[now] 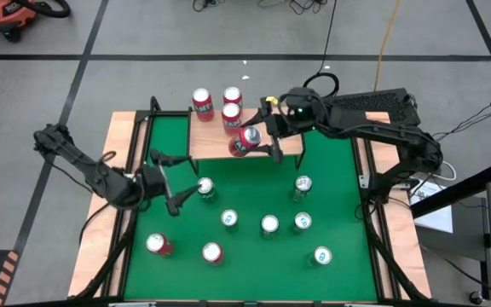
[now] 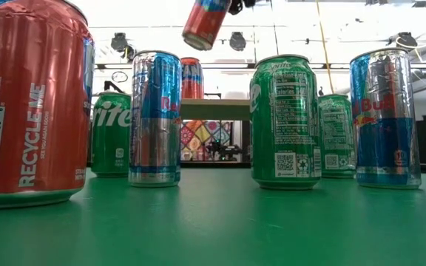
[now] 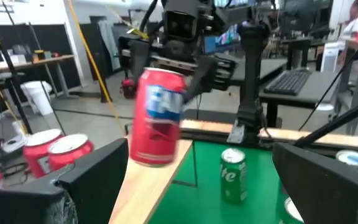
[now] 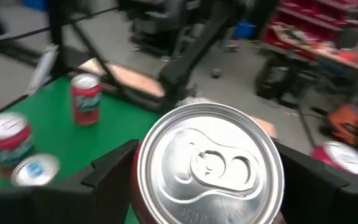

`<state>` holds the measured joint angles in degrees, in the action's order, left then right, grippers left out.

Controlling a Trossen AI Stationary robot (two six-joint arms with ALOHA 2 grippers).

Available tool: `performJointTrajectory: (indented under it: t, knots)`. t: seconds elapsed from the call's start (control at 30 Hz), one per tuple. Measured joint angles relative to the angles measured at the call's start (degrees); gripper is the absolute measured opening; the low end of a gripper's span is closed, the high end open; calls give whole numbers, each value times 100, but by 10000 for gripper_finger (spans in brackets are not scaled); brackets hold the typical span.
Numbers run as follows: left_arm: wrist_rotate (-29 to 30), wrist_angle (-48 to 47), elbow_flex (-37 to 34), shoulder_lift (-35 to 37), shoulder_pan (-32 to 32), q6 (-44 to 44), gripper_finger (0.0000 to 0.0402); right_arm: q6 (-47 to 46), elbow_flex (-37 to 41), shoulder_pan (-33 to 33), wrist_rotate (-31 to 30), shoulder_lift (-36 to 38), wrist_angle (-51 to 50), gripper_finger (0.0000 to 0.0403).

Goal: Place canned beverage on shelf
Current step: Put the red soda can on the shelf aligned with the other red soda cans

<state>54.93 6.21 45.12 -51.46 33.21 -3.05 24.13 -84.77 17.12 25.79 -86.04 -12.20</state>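
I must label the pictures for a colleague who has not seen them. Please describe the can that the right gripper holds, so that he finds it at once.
Start at the shelf, the light-wood board at the green table's far edge. Three red cans stand on it. At the middle of its front edge the right gripper holds a fourth red can in the air: it alone is tilted and touches no surface.

Grey concrete floor (image 1: 75, 94) all round the table, crossed by dark taped lines. Top corner, an orange shop vacuum (image 1: 7, 17) sits by its hose, and a yellow cable (image 1: 386, 38) runs down the floor. Level view now: bright white ceiling (image 2: 346, 18) with round hanging lamps (image 2: 237, 41). Beyond, a desk with a keyboard (image 3: 294, 79) and red parts bins (image 4: 328, 18).
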Motion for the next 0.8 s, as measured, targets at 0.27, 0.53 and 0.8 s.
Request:
performJointTrajectory:
  t: [0.27,0.53,0.8]
  knots:
    - [-1303,-996,-2,119,-998,423,398,858,2,93,1006,-269,21,296]
    - [-2603,-653,-2,-373,-2062,209,398,1296,2,-224,1056,-271,54,296]
    - [-4156,-63,-2,-1019,-2793,34,398,1400,2,-413,1024,-271,62,296]
